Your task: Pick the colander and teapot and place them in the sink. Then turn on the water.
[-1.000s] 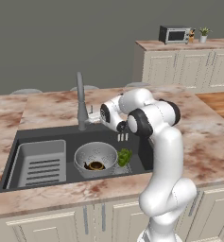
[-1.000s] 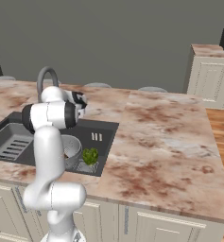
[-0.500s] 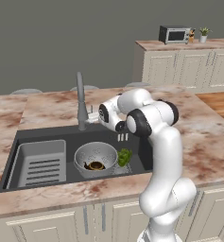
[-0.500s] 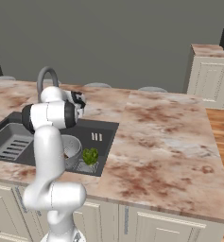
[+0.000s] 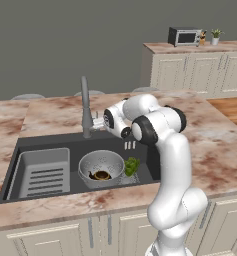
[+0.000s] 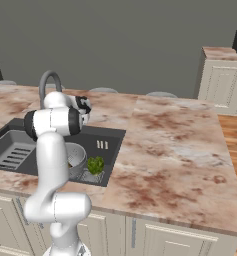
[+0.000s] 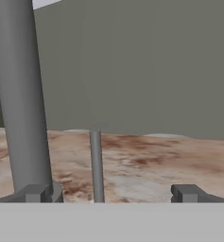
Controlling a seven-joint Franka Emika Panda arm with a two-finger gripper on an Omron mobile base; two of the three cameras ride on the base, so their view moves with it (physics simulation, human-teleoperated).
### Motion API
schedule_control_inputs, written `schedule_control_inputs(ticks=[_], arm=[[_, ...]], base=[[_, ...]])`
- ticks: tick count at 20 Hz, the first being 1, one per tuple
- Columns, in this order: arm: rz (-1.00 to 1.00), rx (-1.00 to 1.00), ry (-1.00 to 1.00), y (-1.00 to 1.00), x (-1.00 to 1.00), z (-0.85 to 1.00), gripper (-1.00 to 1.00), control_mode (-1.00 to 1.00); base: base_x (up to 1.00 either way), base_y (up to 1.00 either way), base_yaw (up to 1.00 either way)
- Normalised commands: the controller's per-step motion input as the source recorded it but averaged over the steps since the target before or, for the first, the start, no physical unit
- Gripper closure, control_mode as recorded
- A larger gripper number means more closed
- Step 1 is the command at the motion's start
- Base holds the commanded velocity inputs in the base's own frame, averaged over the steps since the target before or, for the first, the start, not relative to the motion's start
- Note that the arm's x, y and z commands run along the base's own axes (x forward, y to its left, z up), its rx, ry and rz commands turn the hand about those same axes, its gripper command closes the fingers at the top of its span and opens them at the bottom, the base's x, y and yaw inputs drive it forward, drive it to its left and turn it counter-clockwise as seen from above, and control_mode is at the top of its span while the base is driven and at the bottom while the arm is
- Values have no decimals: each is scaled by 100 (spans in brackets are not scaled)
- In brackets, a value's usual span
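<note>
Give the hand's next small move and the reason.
Probably ease the open hand forward to push the thin tap lever, which stands between its fingertips. The colander with the teapot inside already sits in the sink, and no water runs from the tap.

No text, label or number can be read anywhere; the distant microwave is perhaps too small to tell.

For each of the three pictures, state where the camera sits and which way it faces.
Left base view: behind the arm's left, looking down at the sink; arm rises lower right.
Right base view: behind its right, same sink and colander; arm lower left.
Hand view: on the hand, facing the tap; open gripper at bottom.
</note>
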Motion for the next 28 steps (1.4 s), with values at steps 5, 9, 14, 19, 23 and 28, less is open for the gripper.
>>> schedule_control_inputs(ticks=[5,9,14,19,23,28], arm=[[-2,0,0,14,7,-2,-100,-100],[-2,0,0,16,4,-4,-100,-100],[-1,0,0,5,6,-4,-100,-100],[-2,0,0,5,7,-3,-100,-100],[-2,0,0,8,9,-3,-100,-100],[-3,0,0,15,7,-6,-100,-100]], base=[[0,0,0],[0,0,0],[0,0,0],[0,0,0],[0,0,0],[0,0,0]])
